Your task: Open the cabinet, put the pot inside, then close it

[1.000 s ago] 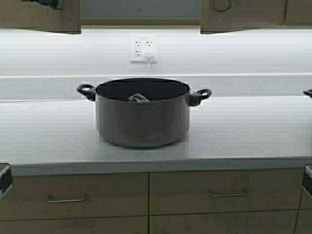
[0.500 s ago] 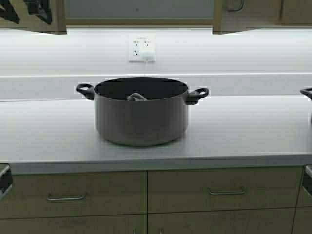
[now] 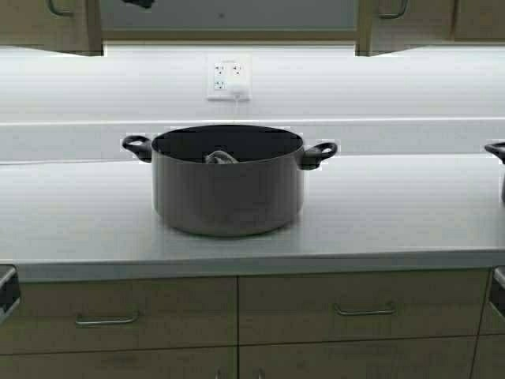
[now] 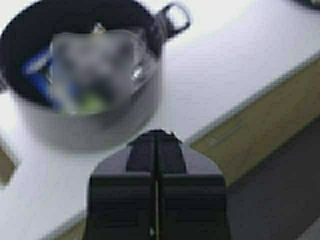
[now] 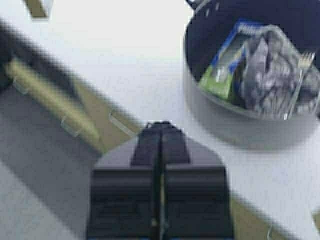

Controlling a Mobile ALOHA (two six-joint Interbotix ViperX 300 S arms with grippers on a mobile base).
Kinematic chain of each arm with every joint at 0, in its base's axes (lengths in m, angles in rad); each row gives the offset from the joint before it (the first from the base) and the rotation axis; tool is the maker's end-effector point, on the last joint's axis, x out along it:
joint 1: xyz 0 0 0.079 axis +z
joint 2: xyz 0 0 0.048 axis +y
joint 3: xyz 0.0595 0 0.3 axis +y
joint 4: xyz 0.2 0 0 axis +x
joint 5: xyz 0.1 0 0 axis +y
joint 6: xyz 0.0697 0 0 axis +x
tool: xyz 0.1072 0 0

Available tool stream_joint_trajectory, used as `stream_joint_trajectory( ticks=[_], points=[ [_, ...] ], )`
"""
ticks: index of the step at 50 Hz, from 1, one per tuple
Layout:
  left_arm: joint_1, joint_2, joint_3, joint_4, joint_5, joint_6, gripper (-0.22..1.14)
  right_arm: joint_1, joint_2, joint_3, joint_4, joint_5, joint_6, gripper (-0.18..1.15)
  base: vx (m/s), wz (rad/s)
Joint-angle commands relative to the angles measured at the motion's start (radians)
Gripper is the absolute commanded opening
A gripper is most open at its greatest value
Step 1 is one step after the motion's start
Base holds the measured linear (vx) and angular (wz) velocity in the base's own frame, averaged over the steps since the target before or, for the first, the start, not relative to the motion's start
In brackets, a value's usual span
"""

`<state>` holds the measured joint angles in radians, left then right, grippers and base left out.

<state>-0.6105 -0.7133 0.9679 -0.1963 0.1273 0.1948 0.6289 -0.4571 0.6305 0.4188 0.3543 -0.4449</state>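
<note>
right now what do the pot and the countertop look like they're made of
The wide dark grey stockpot looks like metal with a matte, faintly sheened wall; its black loop handles look like plastic, though that is uncertain. The pale grey countertop looks like smooth laminate or stone, softly reflecting light.

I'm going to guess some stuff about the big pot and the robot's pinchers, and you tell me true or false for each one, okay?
1. The pot sits on the countertop. True.
2. The pot has a lid on it. False: it is open on top, with no lid.
3. The pot is empty. False: the right wrist view shows a blue and green package and something in crinkly clear wrap inside.
4. The left gripper has its fingers pressed together. True.
5. The right gripper is holding a pot handle. False: it is shut on nothing, apart from the pot.
6. The cabinet doors are swung open. True: the pale inside shows between them.
</note>
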Motion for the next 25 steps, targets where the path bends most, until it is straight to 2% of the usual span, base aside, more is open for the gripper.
stream_joint_trajectory(
  ticks=[1, 15, 25],
  points=[
    [-0.049, 0.069, -0.038, -0.011, -0.114, -0.012, 0.04, 0.008, 0.061, -0.034, 0.000, -0.110, -0.002, 0.06, 0.00, 0.00],
    [-0.072, 0.298, -0.161, -0.009, -0.301, -0.064, 0.02, 0.006, 0.241, -0.167, -0.009, -0.181, -0.006, 0.06, 0.00, 0.00],
    [-0.066, 0.515, -0.325, -0.006, -0.325, -0.060, 0.02, -0.003, 0.339, -0.247, -0.020, -0.206, -0.002, 0.06, 0.00, 0.00]
  ],
)
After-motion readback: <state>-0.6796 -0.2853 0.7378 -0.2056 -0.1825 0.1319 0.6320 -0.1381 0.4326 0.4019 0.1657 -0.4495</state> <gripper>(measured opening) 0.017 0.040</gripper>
